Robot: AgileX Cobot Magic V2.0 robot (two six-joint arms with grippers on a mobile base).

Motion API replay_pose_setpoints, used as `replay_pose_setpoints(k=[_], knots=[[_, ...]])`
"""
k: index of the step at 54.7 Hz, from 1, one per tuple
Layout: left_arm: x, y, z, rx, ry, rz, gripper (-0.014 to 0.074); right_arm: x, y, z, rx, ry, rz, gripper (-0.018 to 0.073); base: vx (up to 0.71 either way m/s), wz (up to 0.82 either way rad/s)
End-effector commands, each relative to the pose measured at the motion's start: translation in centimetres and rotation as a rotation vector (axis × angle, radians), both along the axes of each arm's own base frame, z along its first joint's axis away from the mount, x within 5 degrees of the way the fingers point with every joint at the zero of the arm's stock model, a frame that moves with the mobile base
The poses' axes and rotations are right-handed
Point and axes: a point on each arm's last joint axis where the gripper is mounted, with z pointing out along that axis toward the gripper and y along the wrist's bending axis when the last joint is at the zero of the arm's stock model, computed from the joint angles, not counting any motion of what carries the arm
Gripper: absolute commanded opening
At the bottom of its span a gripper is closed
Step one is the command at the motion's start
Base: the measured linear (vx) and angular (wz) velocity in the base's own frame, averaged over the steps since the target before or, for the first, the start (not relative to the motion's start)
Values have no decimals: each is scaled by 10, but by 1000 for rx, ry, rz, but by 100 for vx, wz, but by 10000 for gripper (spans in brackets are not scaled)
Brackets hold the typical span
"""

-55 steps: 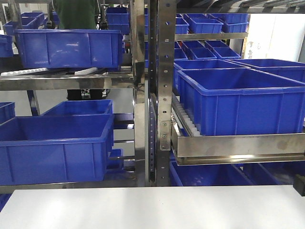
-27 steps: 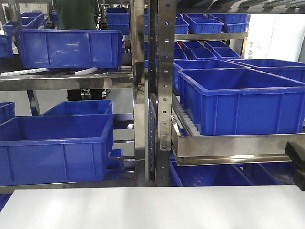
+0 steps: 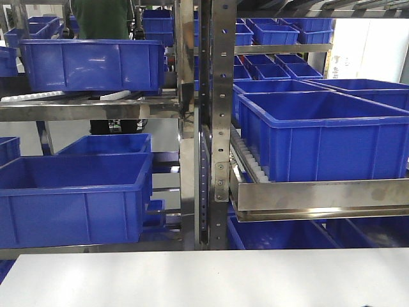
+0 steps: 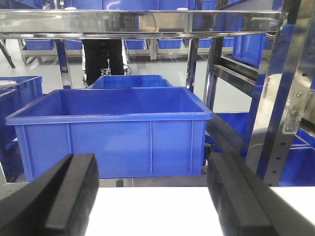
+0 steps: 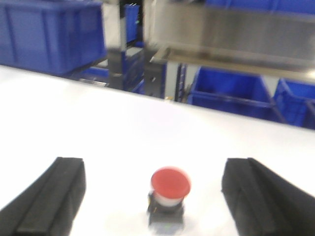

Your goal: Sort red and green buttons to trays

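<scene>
The red button (image 5: 170,189) stands upright on the white table (image 5: 98,123), between the spread, empty fingers of the right gripper (image 5: 155,169). Best, I judge, to lower and close squarely on the black body, not the cap; the left gripper (image 4: 150,164) gapes empty too.

Red push-button switch (image 5: 170,189): round red mushroom cap on a small black block body, standing upright on the white tabletop (image 5: 98,123), slightly blurred.
</scene>
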Motion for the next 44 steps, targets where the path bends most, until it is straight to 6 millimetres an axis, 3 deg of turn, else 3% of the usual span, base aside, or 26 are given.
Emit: replay_pose_setpoints(k=[1,22,38,44], knots=[[2,0,20,-22,-120,11,587,5,4,1,61,-148,19,575,0,0],[4,0,18,-18,-108,11,587,38,8,-63,59,-20,-23,574,0,0],[20,0,2,-14,-22,12,587,87,19,-70,78,-99,-14,566,0,0],[24,0,-2,-13,0,12,587,97,21,-70,90,-114,-19,464,0,0]])
